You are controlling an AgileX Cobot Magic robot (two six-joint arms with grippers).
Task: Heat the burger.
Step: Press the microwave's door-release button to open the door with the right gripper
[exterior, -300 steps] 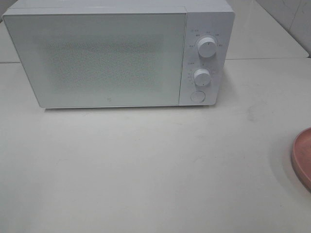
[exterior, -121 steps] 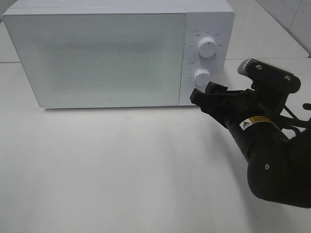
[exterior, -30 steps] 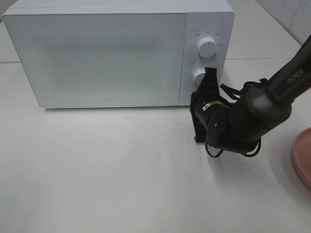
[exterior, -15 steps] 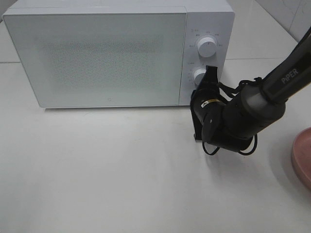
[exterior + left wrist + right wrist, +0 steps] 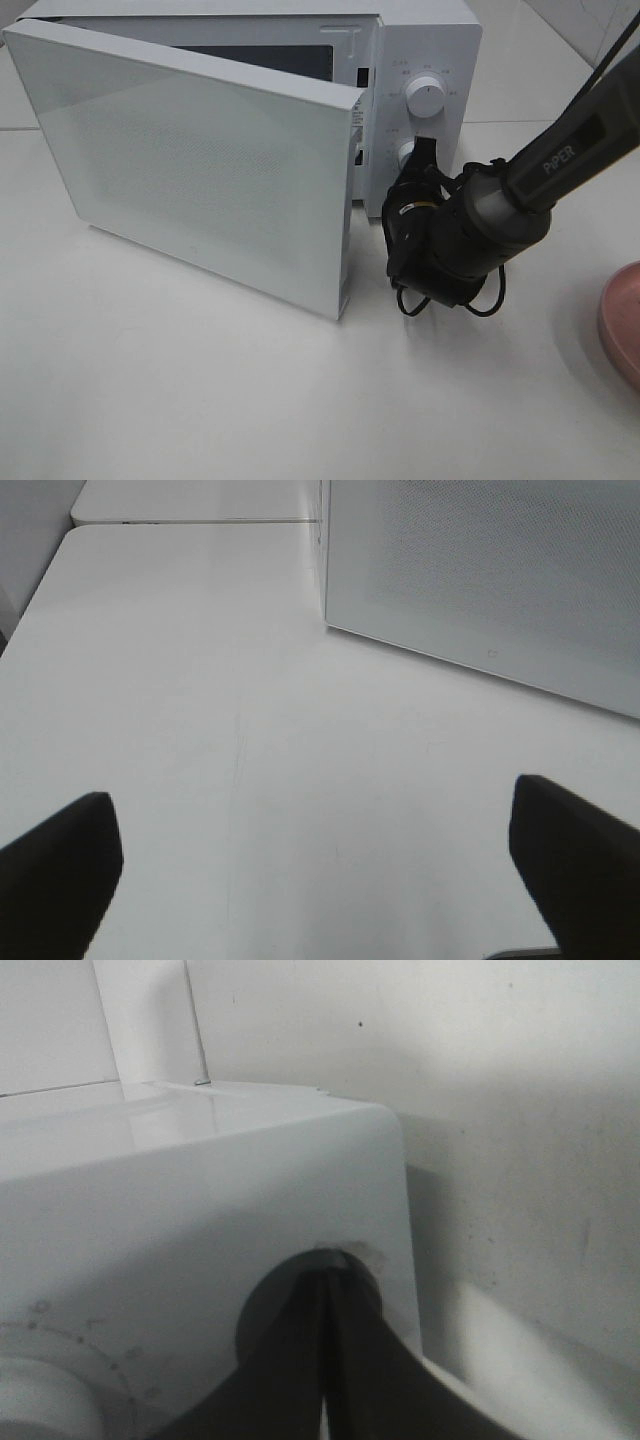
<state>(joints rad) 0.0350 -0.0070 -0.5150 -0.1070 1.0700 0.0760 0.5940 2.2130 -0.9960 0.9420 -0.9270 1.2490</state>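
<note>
The burger is out of view. The white microwave (image 5: 425,45) stands at the back of the table, and its door (image 5: 190,160) hangs partly open, swung out toward the front. My right gripper (image 5: 406,198) is shut, its tips against the round button (image 5: 345,1260) below the two dials on the control panel. In the right wrist view the shut fingers (image 5: 300,1360) meet at that button. My left gripper (image 5: 320,880) is open over bare table with nothing between its fingers (image 5: 60,860), and the door panel (image 5: 480,570) lies ahead of it.
The rim of a pink plate (image 5: 622,325) shows at the right edge of the table. The door's free edge (image 5: 348,200) reaches close to my right arm (image 5: 470,225). White table (image 5: 200,400) spreads in front of the microwave.
The microwave door, shut half a second ago, has sprung open and swung out toward the front. My right gripper has stayed at the button.
</note>
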